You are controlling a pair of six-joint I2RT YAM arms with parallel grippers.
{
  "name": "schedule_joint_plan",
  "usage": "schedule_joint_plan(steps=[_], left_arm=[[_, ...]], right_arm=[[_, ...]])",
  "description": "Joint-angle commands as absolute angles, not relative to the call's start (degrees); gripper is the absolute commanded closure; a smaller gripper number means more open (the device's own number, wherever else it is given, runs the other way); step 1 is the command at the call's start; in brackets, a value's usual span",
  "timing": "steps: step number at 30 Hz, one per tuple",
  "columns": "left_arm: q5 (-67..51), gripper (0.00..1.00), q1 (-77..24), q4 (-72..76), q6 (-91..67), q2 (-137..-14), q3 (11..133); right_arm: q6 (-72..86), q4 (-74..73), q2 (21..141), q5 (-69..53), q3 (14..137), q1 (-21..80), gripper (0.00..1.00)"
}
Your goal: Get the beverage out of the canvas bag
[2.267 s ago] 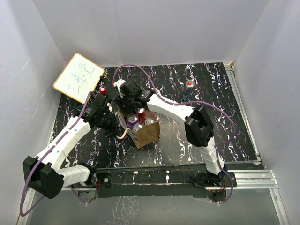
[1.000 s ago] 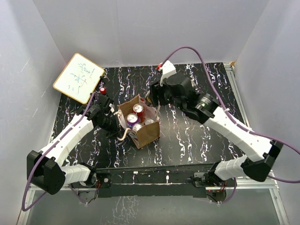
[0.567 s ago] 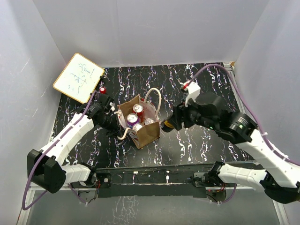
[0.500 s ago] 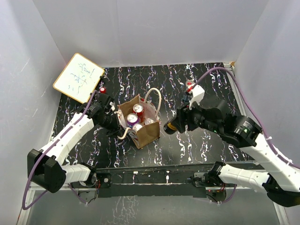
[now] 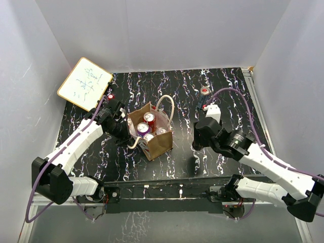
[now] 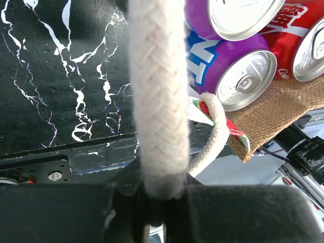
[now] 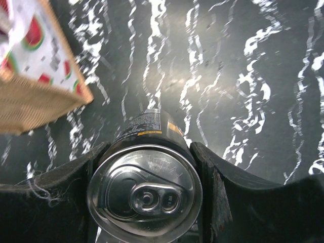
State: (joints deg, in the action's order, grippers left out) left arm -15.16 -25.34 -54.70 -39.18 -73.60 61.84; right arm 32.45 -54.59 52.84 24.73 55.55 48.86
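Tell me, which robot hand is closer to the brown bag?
Left. The left gripper pinches a rope handle of the canvas bag; the right gripper holds a dark can off to its right.

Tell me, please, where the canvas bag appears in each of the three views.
Top external: the canvas bag stands left of centre.
Left wrist: the canvas bag, right edge, below the cans.
Right wrist: the canvas bag, upper left corner.
Shared landmark: the black, white-veined table.
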Motion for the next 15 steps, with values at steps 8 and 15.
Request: schedule_joint_plan(steps=[8, 15], left_arm=[[-14.3, 1.0, -25.5, -54.8, -39.9, -72.5, 63.8], [-13.2, 1.0, -25.5, -57.1, -37.7, -73.2, 64.6]], right_arm=[[25.9, -26.7, 57.0, 41.5, 52.6, 39.7, 0.92], [24.7, -20.3, 66.8, 31.4, 55.7, 22.8, 0.92]])
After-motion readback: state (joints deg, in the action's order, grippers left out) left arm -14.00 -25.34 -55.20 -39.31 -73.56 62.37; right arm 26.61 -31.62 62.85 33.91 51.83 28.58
